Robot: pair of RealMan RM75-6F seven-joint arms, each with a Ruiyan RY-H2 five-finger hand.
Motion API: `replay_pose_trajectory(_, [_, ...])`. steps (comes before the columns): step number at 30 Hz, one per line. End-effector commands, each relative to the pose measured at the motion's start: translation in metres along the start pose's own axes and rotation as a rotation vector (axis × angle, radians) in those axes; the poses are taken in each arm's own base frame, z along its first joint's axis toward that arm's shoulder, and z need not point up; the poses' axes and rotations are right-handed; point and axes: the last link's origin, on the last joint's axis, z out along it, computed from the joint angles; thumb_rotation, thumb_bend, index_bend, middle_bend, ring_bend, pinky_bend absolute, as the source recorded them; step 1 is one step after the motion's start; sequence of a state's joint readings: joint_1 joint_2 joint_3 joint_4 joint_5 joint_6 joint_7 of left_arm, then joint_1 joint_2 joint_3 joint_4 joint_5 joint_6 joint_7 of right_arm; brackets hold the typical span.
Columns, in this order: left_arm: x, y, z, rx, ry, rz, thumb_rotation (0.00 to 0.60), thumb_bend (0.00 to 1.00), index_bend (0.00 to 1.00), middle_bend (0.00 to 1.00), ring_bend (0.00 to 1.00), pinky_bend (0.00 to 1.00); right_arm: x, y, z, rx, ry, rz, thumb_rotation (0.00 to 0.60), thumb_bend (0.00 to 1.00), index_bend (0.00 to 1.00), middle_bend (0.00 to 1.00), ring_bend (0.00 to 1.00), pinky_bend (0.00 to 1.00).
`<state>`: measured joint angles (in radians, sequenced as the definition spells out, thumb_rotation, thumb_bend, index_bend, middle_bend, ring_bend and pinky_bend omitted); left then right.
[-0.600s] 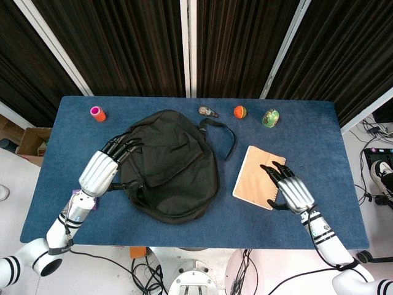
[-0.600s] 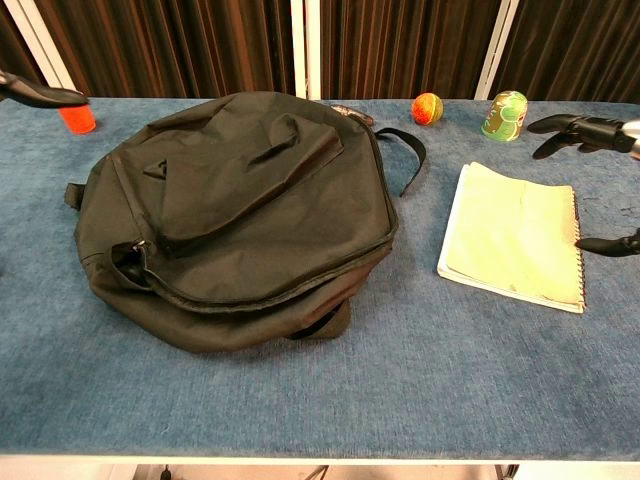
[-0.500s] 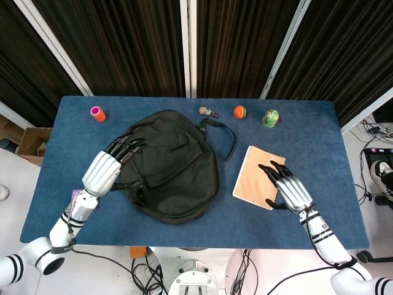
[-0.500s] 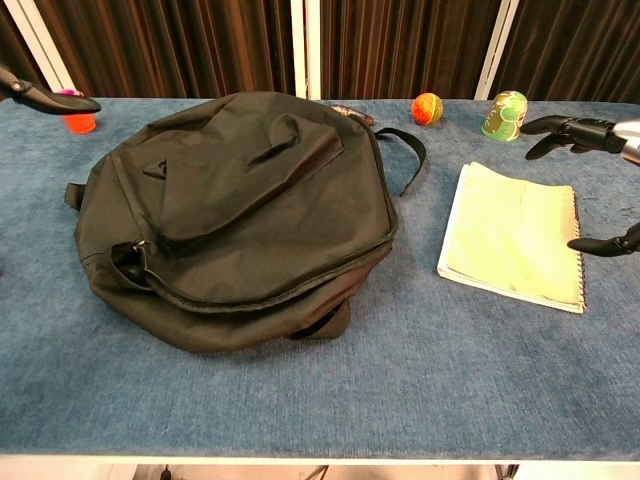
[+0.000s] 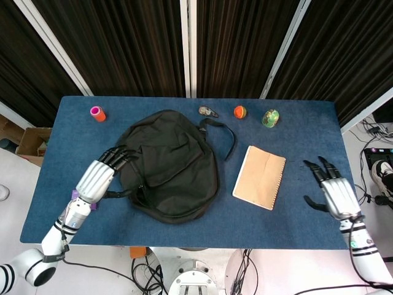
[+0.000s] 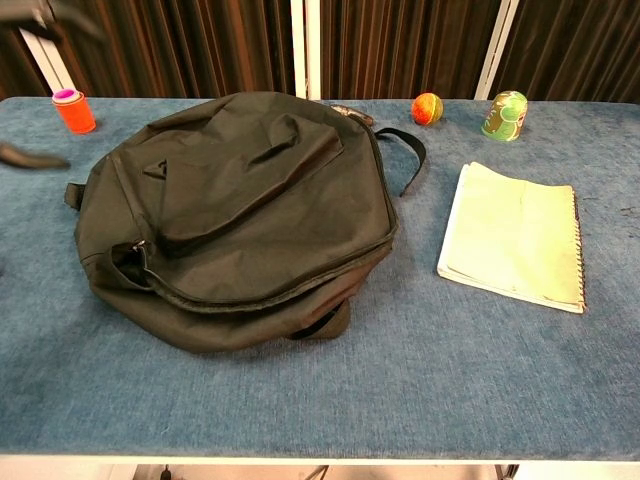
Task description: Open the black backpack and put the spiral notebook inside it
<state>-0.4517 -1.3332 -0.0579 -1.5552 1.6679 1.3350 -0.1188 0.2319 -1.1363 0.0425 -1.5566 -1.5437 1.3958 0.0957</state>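
Toward the bench's left edge, my left hand (image 5: 97, 178), fingers spread, has eased back beside the black backpack (image 5: 169, 165), still zipped. Right of centre lies the spiral notebook (image 5: 260, 177); my right hand (image 5: 331, 192), spread and empty, has withdrawn off it toward the right edge.

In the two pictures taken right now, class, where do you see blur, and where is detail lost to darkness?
Chest view: a dark smear at the left edge, the left robot hand, is motion-blurred; the black backpack shows folds but little texture. Head view: sharp and evenly lit, the spiral notebook crisp, the right robot hand clear.
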Motion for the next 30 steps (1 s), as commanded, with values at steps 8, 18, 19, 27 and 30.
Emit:
replay_pose_trajectory(8, [-0.069,0.054,-0.002,-0.146,-0.276,-0.041,0.600,0.08,0.24,0.18,0.11,0.17,0.039,0.017,-0.009,-0.055,0.101,-0.039,0.600,0.18,0.12,0.22,0.01,0.19])
replay_pose_trajectory(18, [-0.100,0.080,0.020,-0.131,-0.281,-0.088,0.600,0.11,0.27,0.20,0.12,0.18,0.027,0.016,-0.005,-0.052,0.088,-0.005,0.600,0.18,0.12,0.22,0.01,0.19])
replay_pose_trajectory(19, [-0.103,0.080,0.022,-0.124,-0.283,-0.090,0.600,0.12,0.28,0.21,0.13,0.18,0.027,0.017,-0.005,-0.052,0.089,-0.004,0.600,0.18,0.12,0.22,0.01,0.19])
replay_pose_trajectory(27, [-0.117,0.079,0.036,-0.073,-0.257,-0.051,0.600,0.16,0.28,0.26,0.16,0.21,0.024,0.021,-0.007,-0.064,0.084,0.002,0.600,0.18,0.12,0.22,0.01,0.19])
replay_pose_trajectory(30, [-0.120,0.079,0.043,-0.043,-0.210,-0.064,0.600,0.22,0.33,0.34,0.25,0.24,0.022,0.022,-0.007,-0.066,0.083,0.009,0.600,0.18,0.12,0.22,0.01,0.19])
